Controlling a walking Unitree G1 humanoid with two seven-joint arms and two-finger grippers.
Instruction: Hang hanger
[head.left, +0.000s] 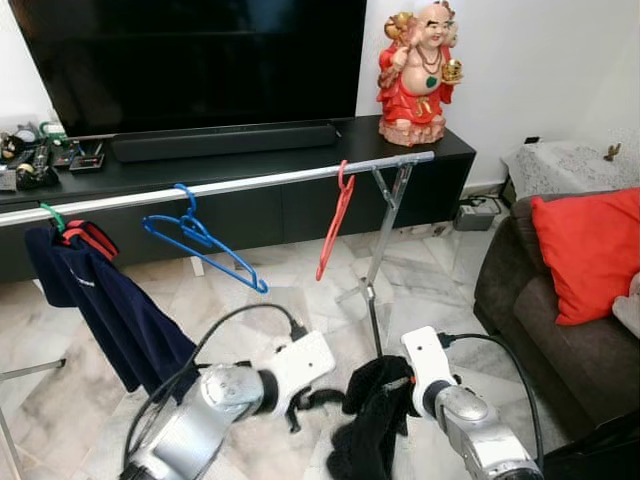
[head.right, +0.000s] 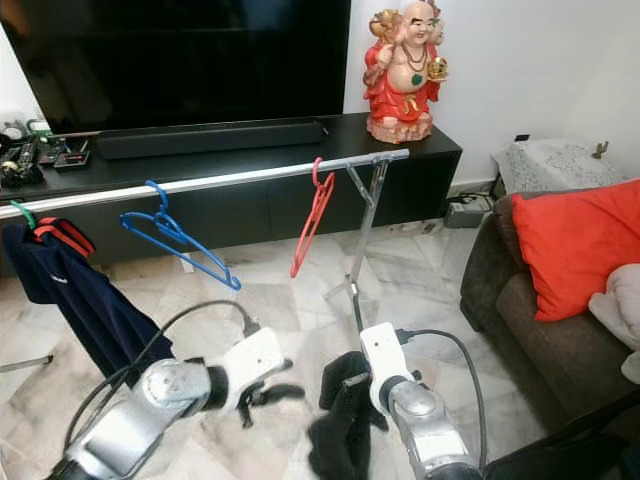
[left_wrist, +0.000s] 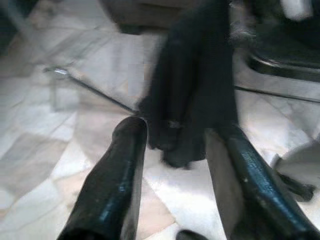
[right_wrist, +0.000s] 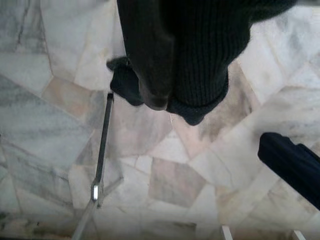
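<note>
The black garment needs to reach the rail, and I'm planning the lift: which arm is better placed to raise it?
Probably the right. The right gripper already holds the black garment, below the rail. The left gripper is open beside it, holding nothing.

Red hanger (head.left: 335, 228) and blue hanger (head.left: 203, 240) hang on the rail (head.left: 250, 182).
</note>
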